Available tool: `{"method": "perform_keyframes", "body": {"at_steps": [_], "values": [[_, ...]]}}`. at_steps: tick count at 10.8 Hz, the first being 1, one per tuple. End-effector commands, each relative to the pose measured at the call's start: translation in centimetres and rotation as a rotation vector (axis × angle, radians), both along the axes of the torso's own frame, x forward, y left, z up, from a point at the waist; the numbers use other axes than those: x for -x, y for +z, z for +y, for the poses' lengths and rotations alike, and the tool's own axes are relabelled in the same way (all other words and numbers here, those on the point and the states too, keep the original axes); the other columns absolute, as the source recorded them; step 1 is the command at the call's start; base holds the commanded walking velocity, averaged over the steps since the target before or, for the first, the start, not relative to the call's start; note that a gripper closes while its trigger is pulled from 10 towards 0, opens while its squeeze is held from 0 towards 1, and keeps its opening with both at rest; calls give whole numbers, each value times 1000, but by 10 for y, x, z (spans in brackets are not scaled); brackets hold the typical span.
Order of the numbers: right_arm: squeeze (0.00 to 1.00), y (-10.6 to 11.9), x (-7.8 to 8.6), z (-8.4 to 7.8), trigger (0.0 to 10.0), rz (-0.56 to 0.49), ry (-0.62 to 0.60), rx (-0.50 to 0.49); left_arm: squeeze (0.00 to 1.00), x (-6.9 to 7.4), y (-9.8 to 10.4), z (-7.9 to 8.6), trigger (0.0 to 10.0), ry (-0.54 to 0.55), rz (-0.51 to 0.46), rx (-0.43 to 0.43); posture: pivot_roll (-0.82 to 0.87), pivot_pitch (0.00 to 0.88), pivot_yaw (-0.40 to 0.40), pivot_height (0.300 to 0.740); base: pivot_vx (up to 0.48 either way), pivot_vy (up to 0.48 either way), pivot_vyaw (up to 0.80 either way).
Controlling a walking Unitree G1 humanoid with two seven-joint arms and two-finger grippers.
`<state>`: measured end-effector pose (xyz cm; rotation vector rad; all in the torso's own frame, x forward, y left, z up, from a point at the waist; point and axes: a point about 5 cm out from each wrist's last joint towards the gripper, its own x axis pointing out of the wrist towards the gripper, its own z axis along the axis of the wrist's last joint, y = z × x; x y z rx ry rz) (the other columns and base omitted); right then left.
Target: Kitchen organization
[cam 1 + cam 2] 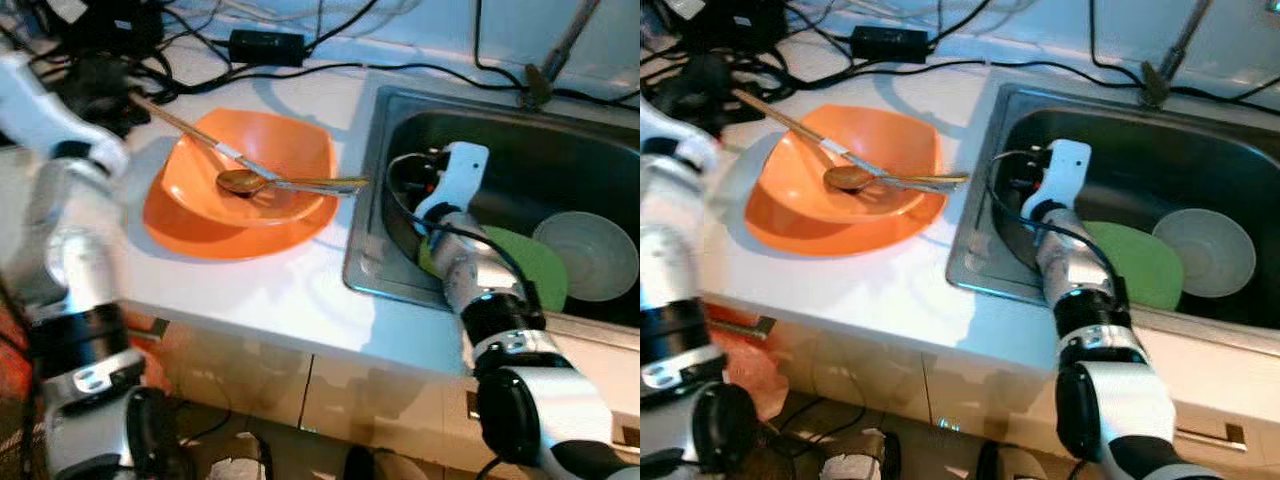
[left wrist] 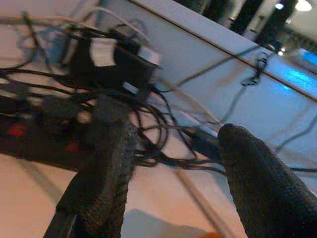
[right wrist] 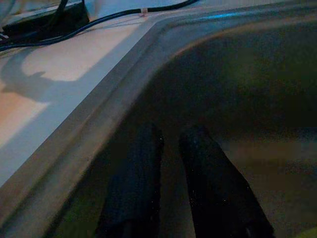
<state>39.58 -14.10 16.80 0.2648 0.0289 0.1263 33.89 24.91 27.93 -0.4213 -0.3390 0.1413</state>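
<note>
Brushed steel sink (image 1: pixel 380 130), glossy orange plates (image 1: pixel 250 190), metal spoon (image 1: pixel 245 182)

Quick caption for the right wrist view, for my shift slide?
Right gripper, jaws nearly closed and empty, reaching down inside the steel sink beside the counter.

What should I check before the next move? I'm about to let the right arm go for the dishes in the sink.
1. Right gripper inside the sink: ok, low near its left wall.
2. Right gripper empty: ok, fingers nearly together with nothing between them.
3. Green plate and grey bowl reachable: cannot tell; both lie to the arm's right.
4. Left gripper clear of the dishes: ok, open over the cables at the counter's back.
5. Orange bowl stable: ok, spoon and chopsticks rest in it.
</note>
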Motion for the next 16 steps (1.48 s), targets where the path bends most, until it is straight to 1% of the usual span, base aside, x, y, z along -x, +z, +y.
{"method": "perform_keyframes", "body": {"at_steps": [1, 2, 3, 4, 5, 6, 7, 9, 12, 14, 15, 16], "values": [[0, 6, -1, -19, 10000, -29, -65, 4, 0, 0, 4, 2, 10000, 0, -6, 3, 147, 126, -42, 723, 0, 0, 0], [0, 15, -2, -41, 10000, -53, -125, 11, 0, 2, 2, 7, 10000, -5, 2, 8, 145, 128, -43, 723, 0, 0, 0], [0, 26, -2, -48, 10000, -106, -122, 2, 0, 1, -4, 10, 10000, -31, 20, 31, 140, 127, -46, 723, 0, 0, 0], [0, 31, -2, -47, 10000, -135, -103, 7, 0, -1, -7, 10, 10000, -48, 37, 24, 137, 125, -44, 723, 0, 0, 0], [0, 32, -2, -47, 10000, -141, -99, 13, 0, -3, -9, 7, 10000, -82, 48, 18, 135, 123, -40, 723, 0, 0, 0], [0, 31, -1, -52, 10000, -147, -94, 11, 0, -7, -15, 4, 10000, -164, 78, 28, 132, 118, -33, 723, 0, 0, 0], [0, 31, 0, -52, 10000, -148, -86, 29, 0, -8, -17, 5, 10000, -182, 86, 20, 128, 117, -31, 723, 0, 0, 0], [0, 31, 2, -54, 10000, -157, -85, 19, 0, -12, -18, 10, 10000, -210, 92, 59, 117, 112, -19, 723, 0, 0, 0], [0, 26, 4, -51, 10000, -157, -85, -3, 0, -21, -18, -1, 10000, -310, 86, 94, 106, 110, -4, 723, 0, 0, 0], [0, 26, 5, -50, 10000, -156, -83, -9, 0, -26, -21, -8, 10000, -349, 106, 98, 101, 120, -1, 723, 0, 0, 0], [0, 25, 5, -49, 10000, -155, -84, -11, 0, -29, -24, -8, 10000, -341, 132, 103, 99, 121, 0, 723, 0, 0, 0], [0, 25, 6, -50, 10000, -154, -85, -11, 0, -31, -24, -9, 10000, -339, 137, 108, 95, 122, 1, 723, 0, 0, 0]]}}
